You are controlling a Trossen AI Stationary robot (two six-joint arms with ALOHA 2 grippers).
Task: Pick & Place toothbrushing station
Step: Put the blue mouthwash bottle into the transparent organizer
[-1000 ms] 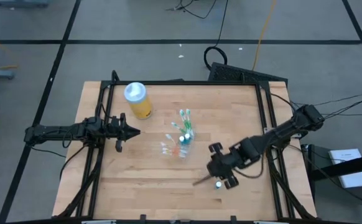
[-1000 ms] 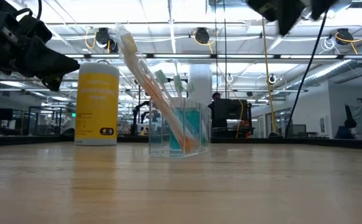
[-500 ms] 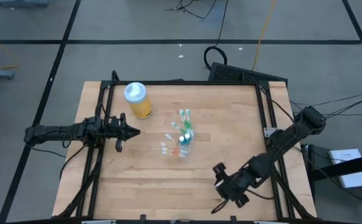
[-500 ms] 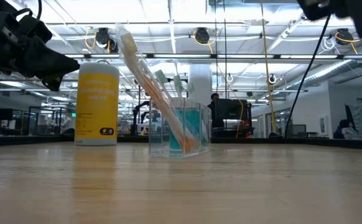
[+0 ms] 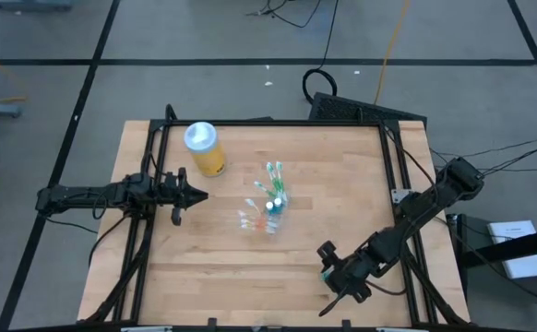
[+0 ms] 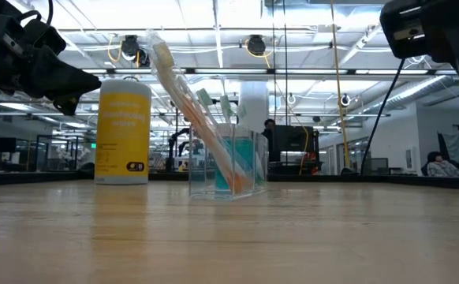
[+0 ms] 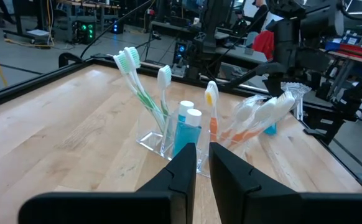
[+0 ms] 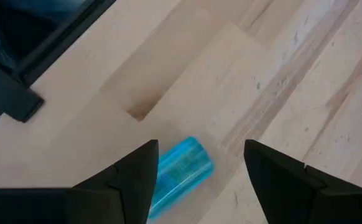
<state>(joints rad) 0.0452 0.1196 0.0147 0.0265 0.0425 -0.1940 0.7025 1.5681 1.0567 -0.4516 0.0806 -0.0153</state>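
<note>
While my right gripper (image 5: pixel 340 288) hangs over the desk's near edge toward its right corner, its two dark fingers (image 8: pixel 124 180) stand spread wide with nothing between them. Lying on the wood in that gap is a small teal tube (image 8: pixel 178 168), a smooth glossy cylinder on its side; I judge the jaws are splayed so as to straddle it for a pick. The desk (image 5: pixel 213 249) under it is pale butcher-block with long grain lines and a dark metal frame. Well apart, near the desk's middle, stands the clear plastic cup (image 7: pixel 168 140), thin-walled and angular, holding slim green, white and orange toothbrushes (image 7: pixel 137 84) that lean outward against its rim, plus two white-capped teal tubes (image 7: pixel 187 127) upright. My left gripper (image 5: pixel 193 195) waits near the left edge, fingers nearly closed, empty, pointed at the cup.
</note>
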